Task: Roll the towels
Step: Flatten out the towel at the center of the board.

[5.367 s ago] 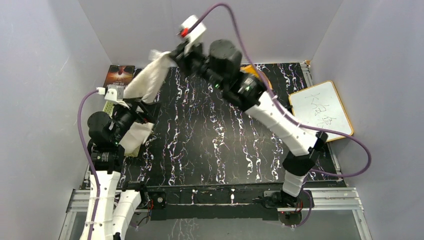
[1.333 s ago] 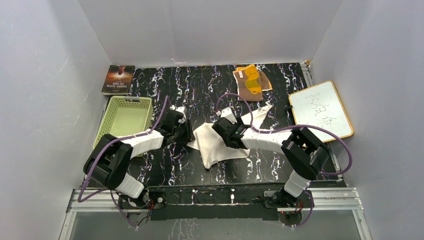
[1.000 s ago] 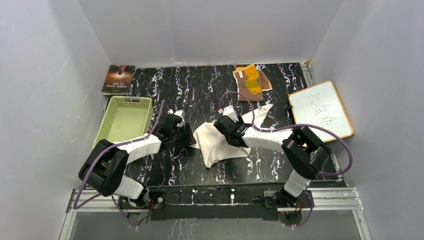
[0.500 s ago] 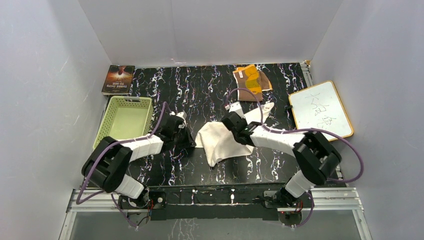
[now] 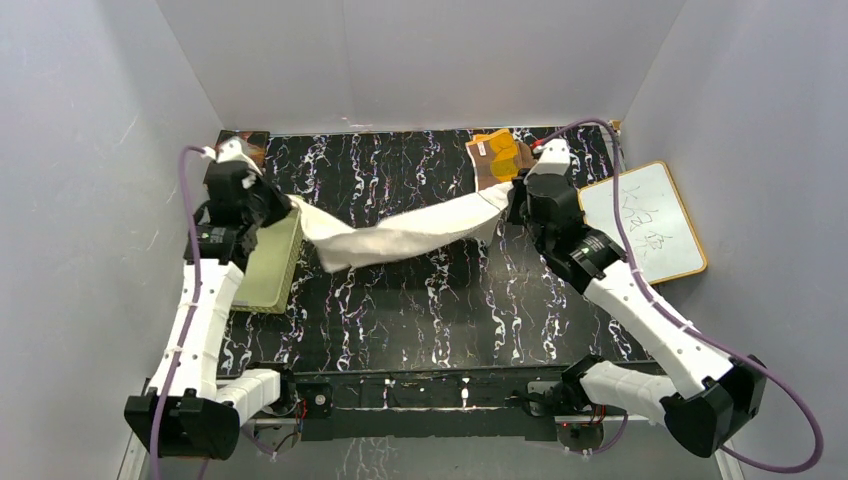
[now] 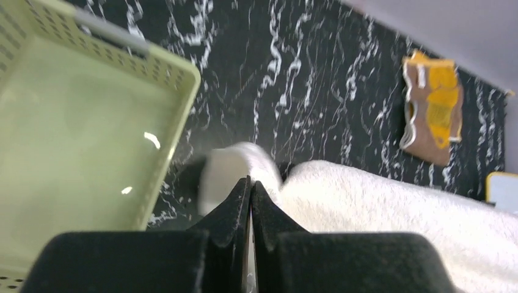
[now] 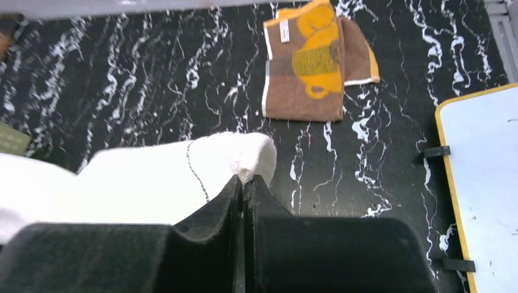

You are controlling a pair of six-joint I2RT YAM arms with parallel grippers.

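The cream-white towel (image 5: 400, 232) hangs stretched in the air between both arms, sagging in the middle above the black marbled table. My left gripper (image 5: 288, 208) is shut on its left corner, high over the basket; the pinched cloth (image 6: 317, 201) shows just past the closed tips (image 6: 250, 183). At the other end my right gripper (image 5: 508, 200) is shut on the right corner, where the towel (image 7: 183, 177) bunches at the tips (image 7: 243, 180). The brown towel with yellow-orange pattern (image 5: 500, 160) lies flat at the back of the table (image 7: 311, 73), apart from both grippers.
A pale green basket (image 5: 268, 265) stands at the left under the left arm (image 6: 73, 140). A white board with a wooden frame (image 5: 645, 222) lies at the right edge. A dark book sits in the back left corner, mostly hidden by the left wrist.
Both grippers have shut on the white towel's corners and risen, moving apart and back. The towel has left the table and is now pulled long between them.
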